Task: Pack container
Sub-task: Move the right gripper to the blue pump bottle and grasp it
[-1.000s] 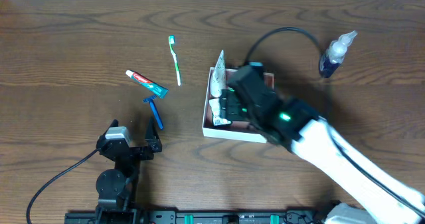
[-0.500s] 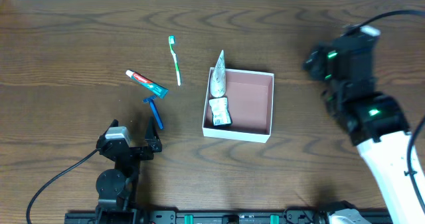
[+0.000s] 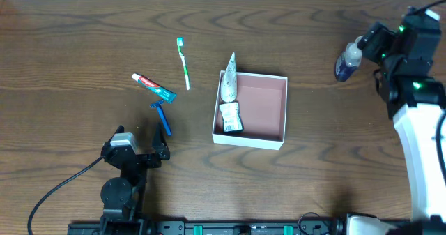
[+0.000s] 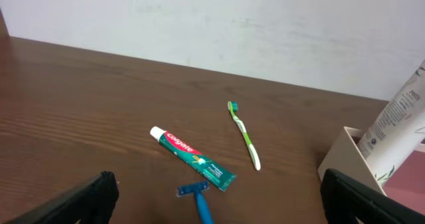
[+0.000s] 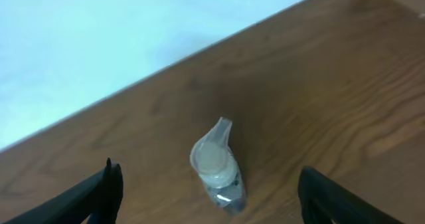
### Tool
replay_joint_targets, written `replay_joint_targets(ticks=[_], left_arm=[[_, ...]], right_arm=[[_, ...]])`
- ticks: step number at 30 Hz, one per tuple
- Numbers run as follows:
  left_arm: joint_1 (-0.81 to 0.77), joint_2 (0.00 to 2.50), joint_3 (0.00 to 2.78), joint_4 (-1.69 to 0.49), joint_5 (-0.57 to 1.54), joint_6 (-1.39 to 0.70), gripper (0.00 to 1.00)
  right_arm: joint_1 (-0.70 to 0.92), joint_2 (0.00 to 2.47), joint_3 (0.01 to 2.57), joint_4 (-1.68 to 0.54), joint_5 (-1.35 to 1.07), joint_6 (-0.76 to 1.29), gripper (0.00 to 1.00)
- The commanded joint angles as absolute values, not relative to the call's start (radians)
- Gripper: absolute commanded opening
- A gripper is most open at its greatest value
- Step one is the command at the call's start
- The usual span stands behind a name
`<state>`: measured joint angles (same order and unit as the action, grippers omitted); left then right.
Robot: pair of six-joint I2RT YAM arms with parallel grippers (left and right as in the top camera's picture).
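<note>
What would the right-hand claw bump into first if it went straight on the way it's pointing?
The right gripper would likely meet the small bottle, centred ahead between its open fingers; depth is unclear.

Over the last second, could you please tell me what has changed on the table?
The right gripper left the white square box with the pinkish-brown inside and swung to the far right rear, its open jaws now facing the clear blue-based spray bottle, not gripping it. The white tube and packet in the box, green toothbrush, toothpaste, blue razor and left gripper stayed put.
</note>
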<state>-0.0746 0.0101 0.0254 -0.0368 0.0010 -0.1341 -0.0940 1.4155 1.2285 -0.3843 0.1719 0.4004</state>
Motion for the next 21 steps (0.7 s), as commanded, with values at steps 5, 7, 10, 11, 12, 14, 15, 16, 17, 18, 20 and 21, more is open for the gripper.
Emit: replay_joint_targets(ticks=[5, 7, 10, 11, 12, 14, 15, 16, 17, 18, 20, 21], left_arm=[[-0.071, 0.004, 0.004, -0.073, -0.008, -0.135, 0.98], [-0.071, 0.004, 0.004, -0.073, -0.008, -0.135, 0.98], [-0.071, 0.004, 0.004, -0.073, -0.008, -0.135, 0.98], [-0.071, 0.004, 0.004, -0.073, -0.008, -0.135, 0.98], [-0.071, 0.004, 0.004, -0.073, -0.008, -0.135, 0.98], [-0.071, 0.004, 0.004, -0.073, -0.008, -0.135, 0.98], [-0.071, 0.004, 0.004, -0.073, -0.008, -0.135, 0.98], [-0.071, 0.004, 0.004, -0.073, -0.008, -0.135, 0.98], [-0.071, 0.004, 0.004, -0.073, -0.008, -0.135, 0.98], [-0.071, 0.004, 0.004, -0.073, -0.008, -0.135, 0.98], [-0.071, 0.004, 0.004, -0.073, -0.008, -0.135, 0.98], [-0.071, 0.004, 0.004, -0.073, -0.008, -0.135, 0.98]], right_arm=[[-0.132, 1.548, 1.23, -0.308, 0.125, 0.339, 0.82], [-0.131, 1.576, 1.23, -0.292, 0.114, 0.339, 0.82], [-0.131, 1.614, 1.23, -0.266, 0.101, 0.339, 0.82], [-0.131, 1.628, 1.23, -0.26, 0.097, 0.339, 0.81], [-0.131, 1.642, 1.23, -0.254, 0.093, 0.34, 0.81], [-0.131, 1.664, 1.23, -0.245, 0.093, 0.34, 0.8], [-0.131, 1.677, 1.23, -0.242, 0.093, 0.34, 0.79], [-0.131, 1.687, 1.23, -0.242, 0.093, 0.34, 0.78], [-0.132, 1.696, 1.23, -0.239, 0.093, 0.34, 0.77], [-0.132, 1.707, 1.23, -0.236, 0.093, 0.339, 0.77], [-0.132, 1.723, 1.23, -0.229, 0.093, 0.339, 0.75], [-0.132, 1.731, 1.23, -0.225, 0.093, 0.339, 0.72]])
